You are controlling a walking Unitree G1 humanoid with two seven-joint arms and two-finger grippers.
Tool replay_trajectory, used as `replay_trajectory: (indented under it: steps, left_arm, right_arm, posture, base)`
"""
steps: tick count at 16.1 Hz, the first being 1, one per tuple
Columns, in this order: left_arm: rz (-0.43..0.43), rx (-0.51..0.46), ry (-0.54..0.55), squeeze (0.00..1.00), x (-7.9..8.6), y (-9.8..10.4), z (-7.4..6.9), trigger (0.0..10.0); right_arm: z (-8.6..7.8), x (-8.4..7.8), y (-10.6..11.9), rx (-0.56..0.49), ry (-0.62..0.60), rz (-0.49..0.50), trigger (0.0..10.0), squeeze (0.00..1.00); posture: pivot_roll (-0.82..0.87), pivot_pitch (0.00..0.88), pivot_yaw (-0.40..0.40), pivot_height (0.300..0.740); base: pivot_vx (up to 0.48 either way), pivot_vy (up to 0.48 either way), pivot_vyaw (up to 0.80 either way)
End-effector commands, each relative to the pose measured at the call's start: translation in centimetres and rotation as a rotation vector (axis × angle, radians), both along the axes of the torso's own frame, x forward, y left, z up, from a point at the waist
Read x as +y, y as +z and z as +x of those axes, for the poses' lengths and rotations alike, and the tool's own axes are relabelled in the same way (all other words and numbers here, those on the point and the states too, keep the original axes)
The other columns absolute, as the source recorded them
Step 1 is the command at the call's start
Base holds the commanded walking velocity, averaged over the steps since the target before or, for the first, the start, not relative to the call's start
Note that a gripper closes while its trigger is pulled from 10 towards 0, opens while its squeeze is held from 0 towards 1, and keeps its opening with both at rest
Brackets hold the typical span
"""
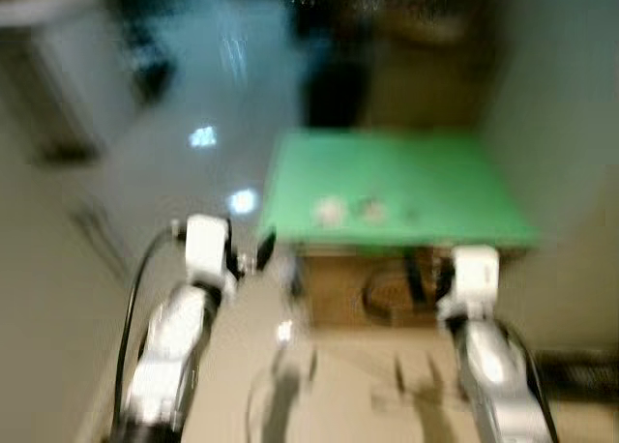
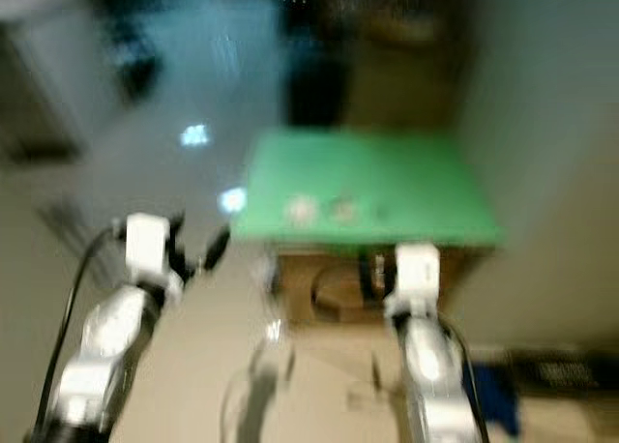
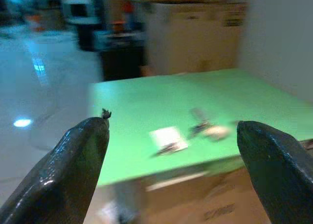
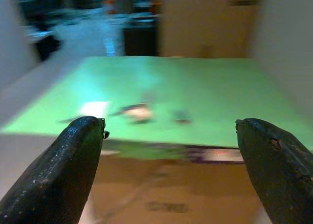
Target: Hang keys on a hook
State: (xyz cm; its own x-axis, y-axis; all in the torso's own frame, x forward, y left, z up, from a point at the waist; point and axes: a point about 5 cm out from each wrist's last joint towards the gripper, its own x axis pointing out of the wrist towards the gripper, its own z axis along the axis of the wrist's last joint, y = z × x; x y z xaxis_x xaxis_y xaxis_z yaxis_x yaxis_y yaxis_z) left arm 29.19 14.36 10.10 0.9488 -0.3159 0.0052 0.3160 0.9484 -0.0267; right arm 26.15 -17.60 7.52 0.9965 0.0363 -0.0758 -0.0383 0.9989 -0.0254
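Note:
The views are blurred. A green tabletop stands ahead of me on a cardboard box. Small items lie on its near left part: a pale tag and a bunch of keys, which appear as light blobs from the head. My left gripper is open, short of the table's near left corner and holding nothing. My right gripper is also open and empty, held before the table's front edge with the keys ahead of it.
A glossy pale floor with light reflections stretches to the left and beyond. Large cardboard boxes and a dark unit stand behind the table. A plain wall runs along the right.

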Motion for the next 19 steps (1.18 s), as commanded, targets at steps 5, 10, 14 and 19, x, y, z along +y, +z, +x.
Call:
replay_trajectory:
  steps: [5, 10, 14, 19]
  left_arm:
    - [-0.017, 0.033, -0.029, 0.0, -0.68, -0.51, -0.45, 10.0]
    - [-0.011, 0.04, -0.031, 0.0, -0.68, -0.67, -0.51, 10.0]
    - [0.01, 0.034, -0.047, 0.0, -0.68, -0.36, -0.1, 10.0]
    - [-0.008, 0.043, -0.082, 0.0, -1.07, -0.43, -0.17, 10.0]
  right_arm:
    - [-0.07, -0.28, 0.41, -0.023, -0.013, 0.004, 10.0, 0.0]
    - [0.03, -0.15, 0.41, -0.025, -0.005, 0.008, 10.0, 0.0]
    - [0.45, 0.05, 0.49, -0.033, 0.0, 0.015, 10.0, 0.0]
    - [0.35, 0.14, 0.29, -0.027, -0.004, 0.014, 10.0, 0.0]
  posture:
    - [-0.09, 0.0, 0.066, 0.74]
    - [-0.09, 0.0, 0.064, 0.74]
    - [-0.08, 0.0, 0.075, 0.74]
    - [-0.09, 0.0, 0.084, 0.74]
  base:
    - [0.48, 0.0, 0.0]
    - [0.48, 0.0, 0.0]
    - [0.442, 0.0, 0.0]
    - [0.0, 0.0, -0.15]
